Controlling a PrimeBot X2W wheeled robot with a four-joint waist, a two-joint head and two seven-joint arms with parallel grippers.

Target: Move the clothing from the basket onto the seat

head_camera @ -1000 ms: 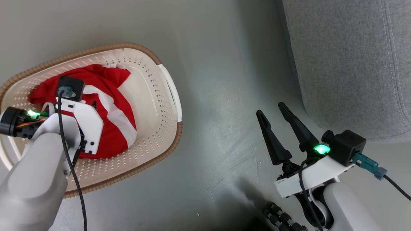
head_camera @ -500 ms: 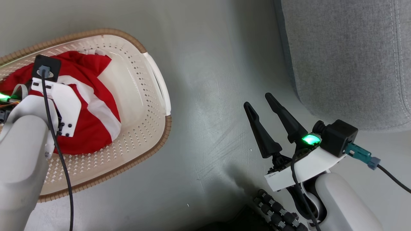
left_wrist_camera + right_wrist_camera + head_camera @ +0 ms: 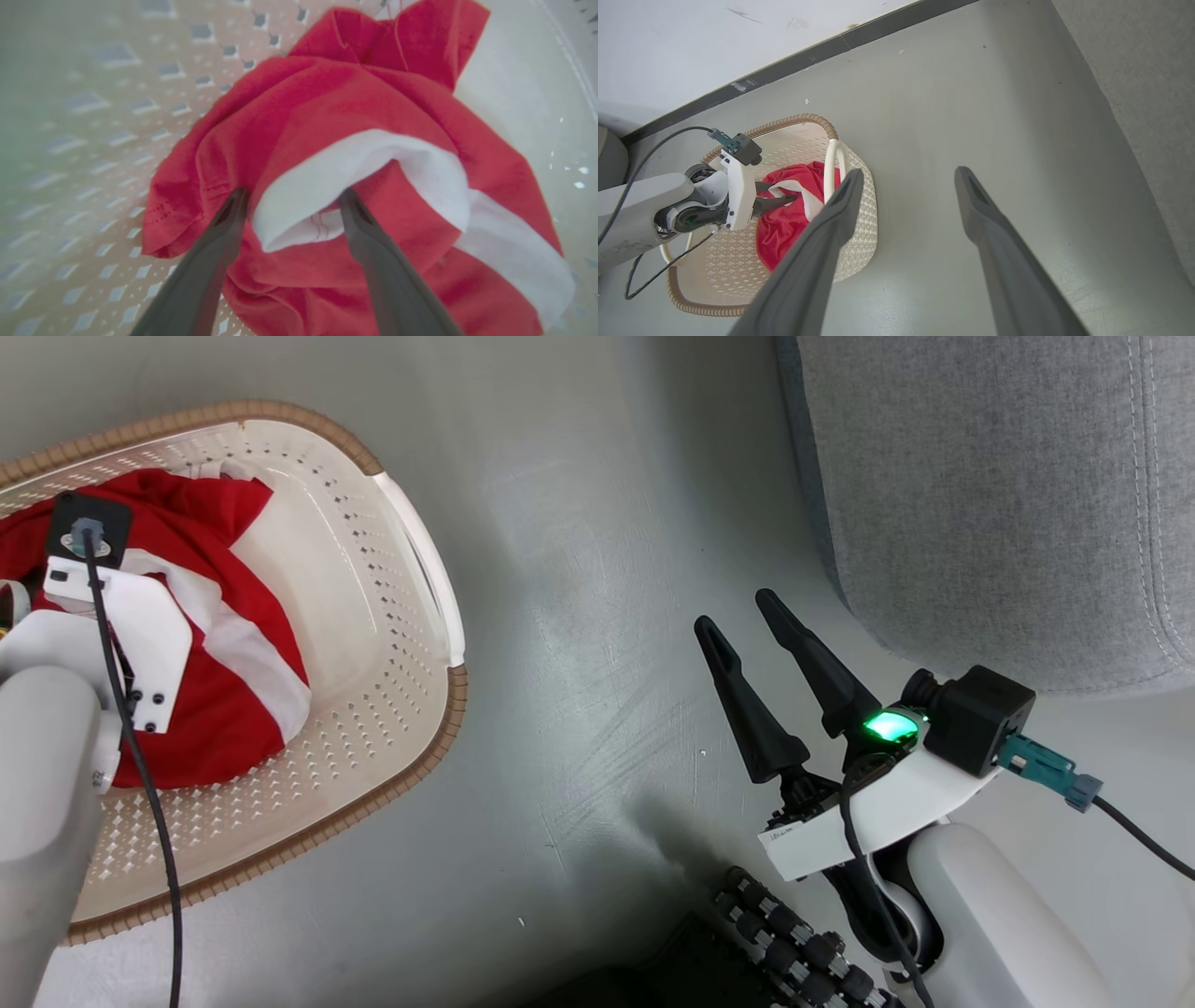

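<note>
In the basket (image 3: 373, 616), the left hand (image 3: 290, 198) straddles the clothing (image 3: 327, 102), fingers spread. The right hand (image 3: 736, 609) is released, above the floor (image 3: 579, 616).

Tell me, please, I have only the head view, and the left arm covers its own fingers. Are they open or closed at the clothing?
Observer: Open. In the left wrist view, the left gripper has its fingers apart, with a white fold of the clothing between them.
Operator: Is the cloth lifted out of the basket?
Observer: No. The right wrist view shows it from the side, lying on the base of the basket, with the fingers reaching in to it.
</note>
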